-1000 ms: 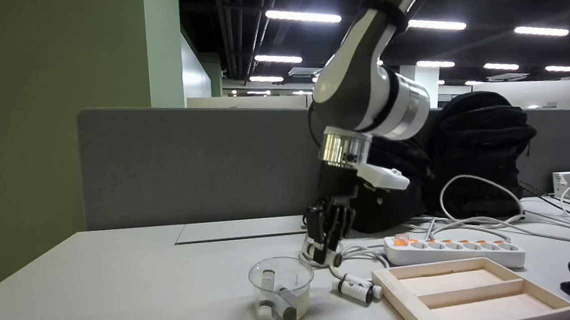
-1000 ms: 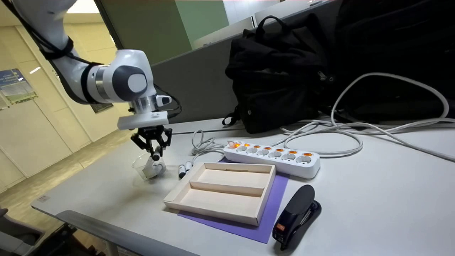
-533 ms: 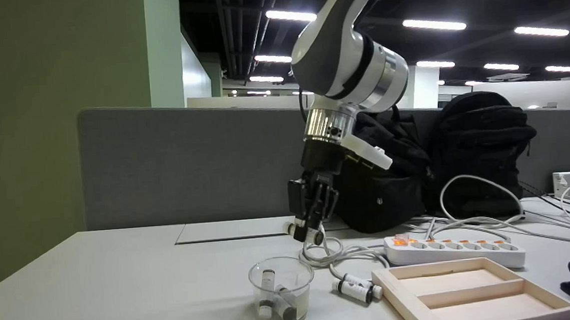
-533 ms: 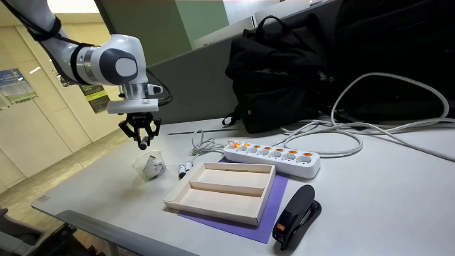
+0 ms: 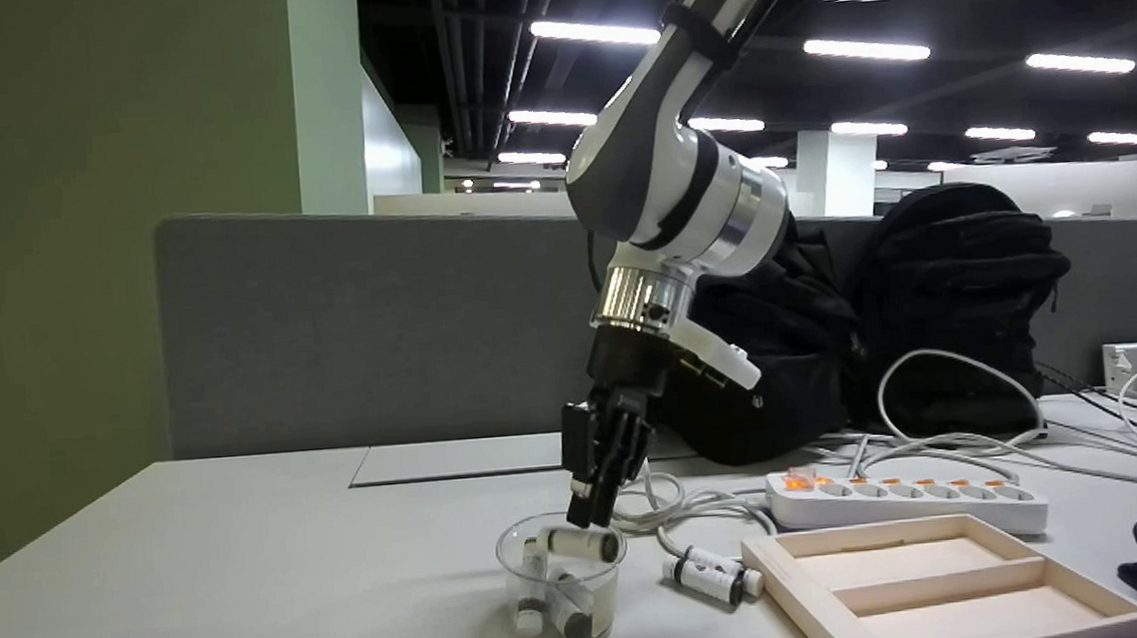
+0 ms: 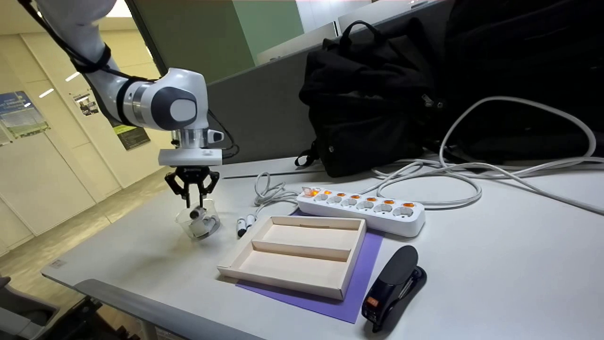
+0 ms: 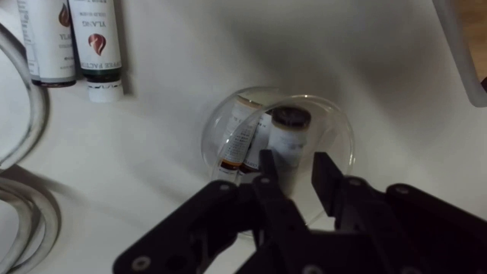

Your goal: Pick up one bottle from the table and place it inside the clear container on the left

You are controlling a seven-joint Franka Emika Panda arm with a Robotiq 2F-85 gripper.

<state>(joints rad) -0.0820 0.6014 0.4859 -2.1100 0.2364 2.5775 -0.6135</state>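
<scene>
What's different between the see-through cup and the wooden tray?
The clear cup is round and transparent; the wooden tray is rectangular and opaque. A divider splits the tray in two; the cup is undivided. The cup is narrower but taller than the tray. Both are open-topped.

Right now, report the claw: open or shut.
The claw is open: in the wrist view its fingertips stand apart; in an exterior view a white-labelled bottle shows below them.
</scene>
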